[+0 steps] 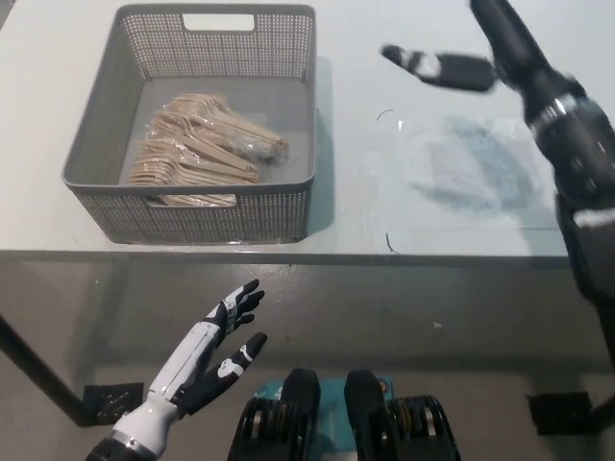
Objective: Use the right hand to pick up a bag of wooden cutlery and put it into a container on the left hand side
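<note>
Bags of wooden cutlery (pixel 204 144) lie piled inside a grey perforated basket (pixel 207 216) on the left part of the white table (pixel 365 206). My black right hand (pixel 440 67) hovers above the table's far right area, well to the right of the basket. It is motion-blurred, with its thumb stretched out toward the left, its fingers pointing to the back and nothing in them. My white left hand (pixel 216 348) rests below the table's front edge at the lower left, open and empty.
The table's front edge (pixel 288 254) runs across the middle of the picture, with the floor below it. The right hand's blurred shadow falls on the table right of the basket.
</note>
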Action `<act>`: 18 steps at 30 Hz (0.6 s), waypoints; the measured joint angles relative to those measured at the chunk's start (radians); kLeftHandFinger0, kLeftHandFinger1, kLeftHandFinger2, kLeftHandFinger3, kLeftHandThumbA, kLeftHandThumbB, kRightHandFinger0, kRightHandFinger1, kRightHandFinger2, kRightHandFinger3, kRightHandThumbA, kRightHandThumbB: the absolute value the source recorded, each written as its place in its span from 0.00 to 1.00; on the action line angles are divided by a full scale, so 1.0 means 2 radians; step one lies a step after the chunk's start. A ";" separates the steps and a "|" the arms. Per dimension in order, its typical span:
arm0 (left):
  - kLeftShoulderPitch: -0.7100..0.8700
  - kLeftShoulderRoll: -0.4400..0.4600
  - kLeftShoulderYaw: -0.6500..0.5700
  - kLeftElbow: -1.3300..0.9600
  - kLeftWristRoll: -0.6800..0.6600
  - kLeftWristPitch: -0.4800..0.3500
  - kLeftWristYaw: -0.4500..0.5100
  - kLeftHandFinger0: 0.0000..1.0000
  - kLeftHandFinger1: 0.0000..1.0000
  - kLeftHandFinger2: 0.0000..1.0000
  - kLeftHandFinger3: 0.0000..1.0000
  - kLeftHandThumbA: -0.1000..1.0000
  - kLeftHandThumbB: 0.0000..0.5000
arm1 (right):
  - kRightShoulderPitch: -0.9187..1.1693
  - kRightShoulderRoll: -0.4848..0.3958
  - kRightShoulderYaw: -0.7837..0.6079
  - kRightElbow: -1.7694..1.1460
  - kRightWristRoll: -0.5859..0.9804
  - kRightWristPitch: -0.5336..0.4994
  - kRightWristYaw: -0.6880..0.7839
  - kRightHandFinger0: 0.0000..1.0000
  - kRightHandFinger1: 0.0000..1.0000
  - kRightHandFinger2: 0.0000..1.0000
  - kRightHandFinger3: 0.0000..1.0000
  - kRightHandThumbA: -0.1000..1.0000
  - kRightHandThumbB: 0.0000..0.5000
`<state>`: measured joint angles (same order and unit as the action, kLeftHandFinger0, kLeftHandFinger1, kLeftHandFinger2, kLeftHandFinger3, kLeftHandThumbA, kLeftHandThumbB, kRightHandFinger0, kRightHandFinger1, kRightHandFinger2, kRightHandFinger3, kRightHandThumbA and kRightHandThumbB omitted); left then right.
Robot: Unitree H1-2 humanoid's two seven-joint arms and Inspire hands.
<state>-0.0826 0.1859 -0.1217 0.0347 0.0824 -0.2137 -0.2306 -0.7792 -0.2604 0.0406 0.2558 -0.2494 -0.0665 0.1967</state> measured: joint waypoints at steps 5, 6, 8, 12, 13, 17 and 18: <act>0.001 0.000 0.000 0.001 0.000 0.000 0.000 1.00 1.00 1.00 1.00 0.84 0.40 | 0.085 -0.001 -0.018 -0.088 0.037 0.014 0.003 1.00 1.00 1.00 1.00 0.77 0.58; 0.001 0.000 0.000 0.001 0.000 0.000 0.000 1.00 1.00 1.00 1.00 0.84 0.39 | 0.099 -0.001 -0.020 -0.101 0.045 0.017 0.004 1.00 1.00 1.00 1.00 0.78 0.60; 0.002 0.000 0.001 0.002 0.000 0.000 0.000 1.00 1.00 1.00 1.00 0.84 0.39 | 0.139 0.000 -0.023 -0.135 0.065 0.021 0.005 1.00 1.00 1.00 1.00 0.83 0.62; 0.009 -0.001 0.001 0.002 0.000 0.000 0.000 1.00 1.00 1.00 1.00 0.84 0.36 | 0.210 0.001 -0.028 -0.181 0.104 0.028 0.009 1.00 1.00 1.00 1.00 0.82 0.57; 0.012 -0.001 0.001 0.002 0.000 0.000 0.000 1.00 1.00 1.00 1.00 0.83 0.34 | 0.227 0.002 -0.030 -0.189 0.115 0.029 0.011 1.00 1.00 1.00 1.00 0.82 0.57; 0.026 -0.001 0.001 0.002 0.000 -0.001 0.000 1.00 1.00 1.00 1.00 0.84 0.31 | 0.292 0.013 -0.034 -0.203 0.151 0.030 0.016 1.00 1.00 1.00 1.00 0.95 0.46; 0.028 -0.001 0.002 0.002 0.000 -0.001 0.000 1.00 1.00 1.00 1.00 0.83 0.30 | 0.307 0.018 -0.035 -0.204 0.160 0.029 0.017 1.00 1.00 1.00 1.00 0.99 0.48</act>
<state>-0.0257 0.1834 -0.1184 0.0392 0.0821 -0.2163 -0.2298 -0.1653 -0.2244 -0.0291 -0.1516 0.0703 -0.0079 0.2302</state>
